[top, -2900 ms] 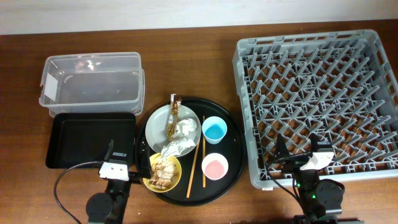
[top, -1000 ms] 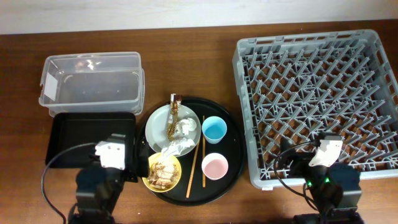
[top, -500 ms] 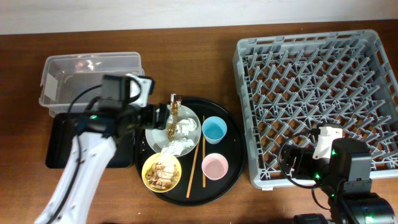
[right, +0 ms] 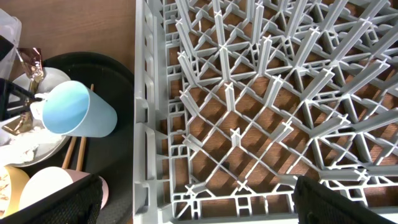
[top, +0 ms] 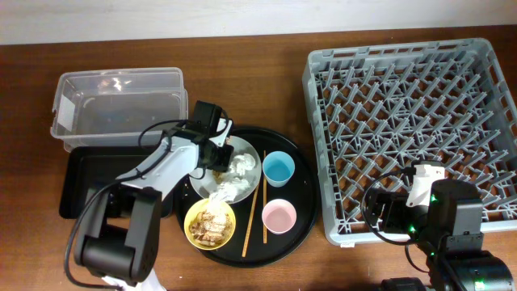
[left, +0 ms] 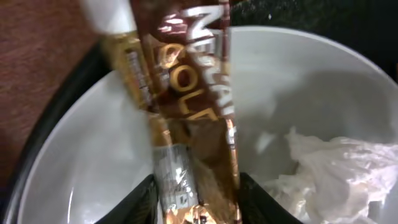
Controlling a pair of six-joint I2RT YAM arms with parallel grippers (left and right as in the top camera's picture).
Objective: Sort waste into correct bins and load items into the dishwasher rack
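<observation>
Foil, glossy and creased, makes up the brown sachet wrapper (left: 193, 124). It is a long narrow strip with pale lettering and gold bands, lying lengthwise on the pale grey plate (left: 93, 162) with its far end past the rim. The plate is smooth, round and shiny. Beside the strip on the plate sits a crumpled white napkin (left: 336, 168), soft and wrinkled. The left gripper (left: 196, 202) straddles the wrapper's near end, one black finger close against each long edge; whether they pinch it I cannot tell.

From overhead, the plate rests on the round black tray (top: 303, 192). The yellow bowl (top: 192, 233) of brownish food scraps (top: 212, 222) sits in front of it, and two thin wooden chopsticks (top: 254, 206) lie between it and the light blue cup (top: 279, 168) and pink cup (top: 279, 216). A clear plastic tub (top: 117, 105) and a matte shallow black tray (top: 89, 190) lie to the left on the wooden table (top: 258, 89). The grey dishwasher rack (top: 404, 121), a lattice of upright pegs, stands at the right. The right gripper (right: 199, 208) hangs above the rack's near left corner, fingers spread wide.
</observation>
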